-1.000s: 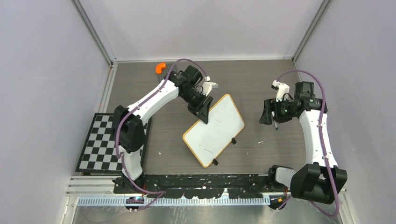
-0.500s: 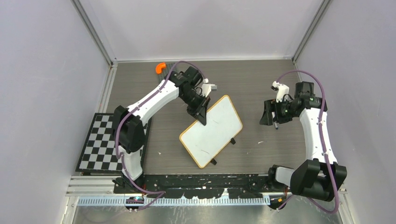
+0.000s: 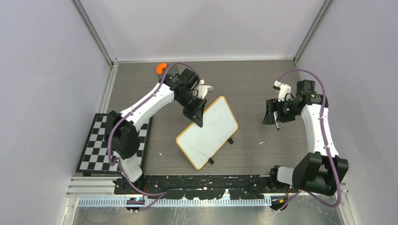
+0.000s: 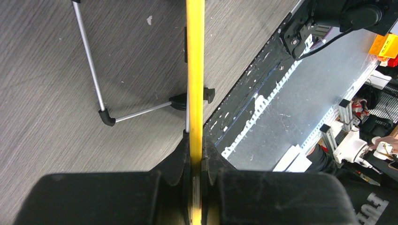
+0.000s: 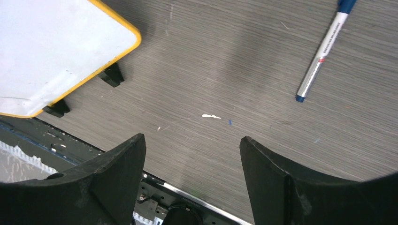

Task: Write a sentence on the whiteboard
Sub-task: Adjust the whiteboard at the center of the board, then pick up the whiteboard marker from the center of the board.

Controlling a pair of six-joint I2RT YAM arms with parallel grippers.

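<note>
Whiteboard (image 3: pixel 207 132) has slid left and toward the arm bases vs 1 s ago, dragged along w/ the left jaws, which have gone from part-open to clamped. The right arm has hardly moved.

Left jaws now pinch the board's rim. In the left wrist view the yellow edge (image 4: pixel 194 70) runs straight out from btw the 2 fingers, no gap either side. Board shows its face to the top camera and stretches away from the left jaws toward the right jaws; can't tell if it sits flat on the desk (image 3: pixel 263 79) or slightly lifted. Its black clip feet (image 5: pixel 111 75) are on the rim nearer the right jaws. Right jaws stand wide and empty, well apart from the board. A blue marker (image 5: pixel 323 54) lies on the desk ahead-right of them, board corner ahead-left.

No sentence yet: face looks blank bar a few faint strokes.

Step in hand, as I read it: positioning and bracing the board for writing. To do it well:
- Keep the pinch tight and square on the rim so the board doesn't pivot.
- Drag low and slow so the feet and the wire stand (image 4: pixel 91 61) don't snag.
- Stop w/ the face within easy reach of the right jaws, clear of the checkerboard mat (image 3: pixel 98 140).
- Then hold firm while the right jaws fetch the marker, approx. mid-barrel.
</note>
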